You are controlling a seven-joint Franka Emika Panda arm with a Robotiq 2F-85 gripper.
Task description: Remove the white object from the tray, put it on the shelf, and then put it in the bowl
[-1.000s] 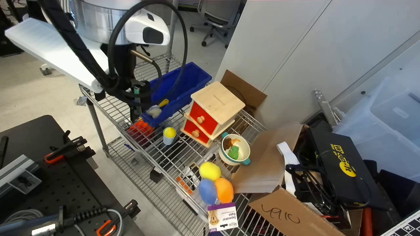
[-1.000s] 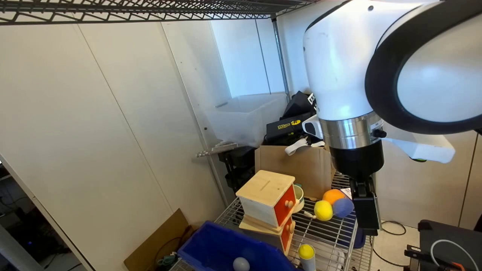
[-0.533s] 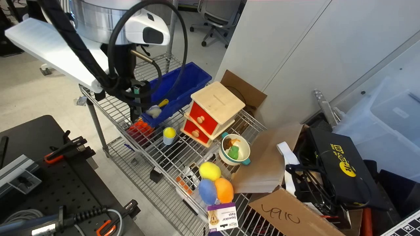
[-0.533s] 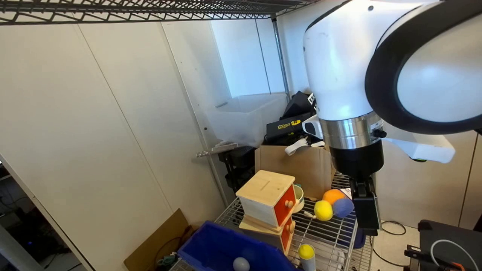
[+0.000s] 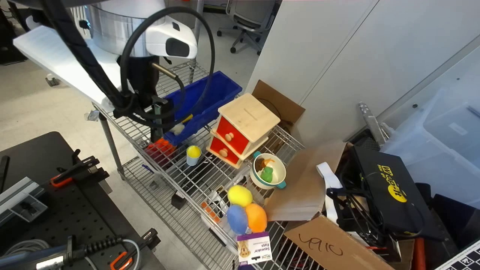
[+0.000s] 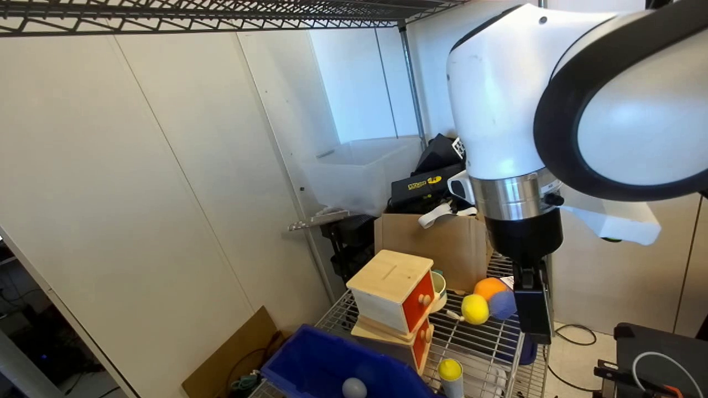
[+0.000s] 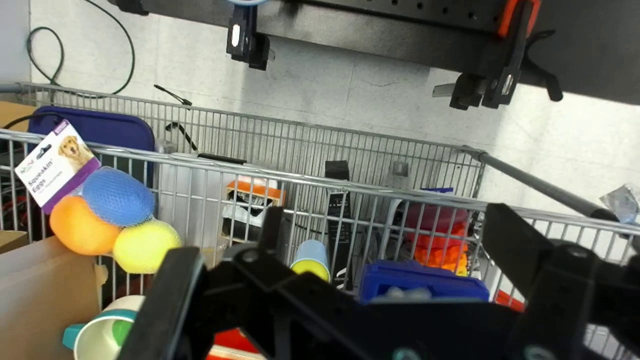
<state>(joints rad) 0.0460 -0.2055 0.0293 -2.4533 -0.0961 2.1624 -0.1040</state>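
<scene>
– Pls, claw [image 7: 387,240] status?
– Jaws stand wide apart.
– And white obj. [image 6: 354,388]?
– In blue tray [image 6: 332,354], one end near long edge of shelf [image 5: 210,176]. In an exterior view, obj. bottom is cut off.

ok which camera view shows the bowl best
An exterior view looks down into the bowl, unobstructed. In an exterior view where the wooden box stands before it, only part shows; the wrist view crops it at the bottom.

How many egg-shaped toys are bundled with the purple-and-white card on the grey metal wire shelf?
3: a blue egg-shaped toy and an orange one, both beside the card, and a yellow one farthest from it. Another could be hidden underneath.
</scene>
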